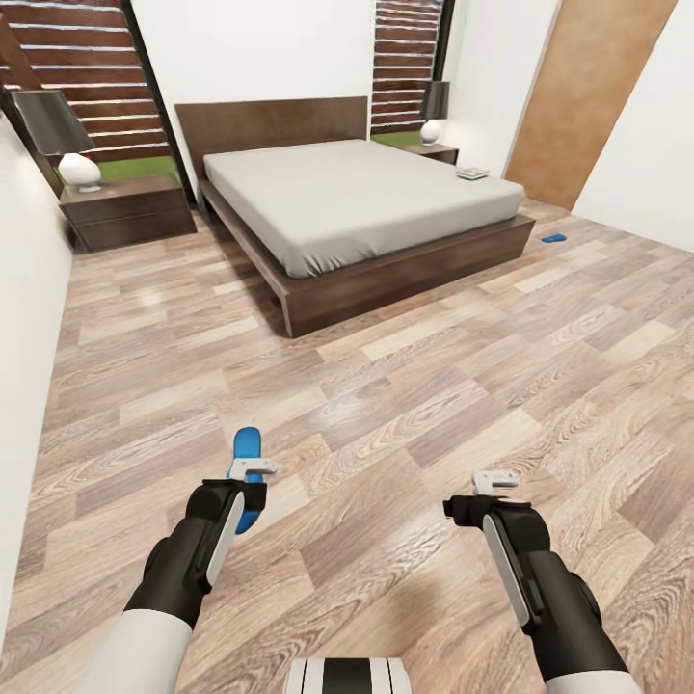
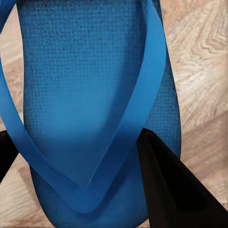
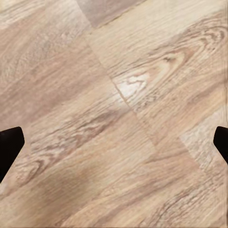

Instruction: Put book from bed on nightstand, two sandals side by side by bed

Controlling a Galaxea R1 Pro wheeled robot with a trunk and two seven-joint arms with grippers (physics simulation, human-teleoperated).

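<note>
Floor (image 3: 114, 114) under right wrist; left wrist shows sandal (image 2: 95, 95)

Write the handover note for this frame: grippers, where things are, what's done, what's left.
Left gripper: over a sandal; in the left wrist view its fingers flank the sandal, but whether they grip it I cannot tell.
Right gripper: open, empty, above bare floor.
Second sandal: on the floor by the bed's far foot corner.
Book: on the bed's far edge, near the far nightstand. The other nightstand is on the opposite side of the bed.
Done: nothing finished.
Left: bring this sandal beside the other next to the bed; move the book to a nightstand.
</note>
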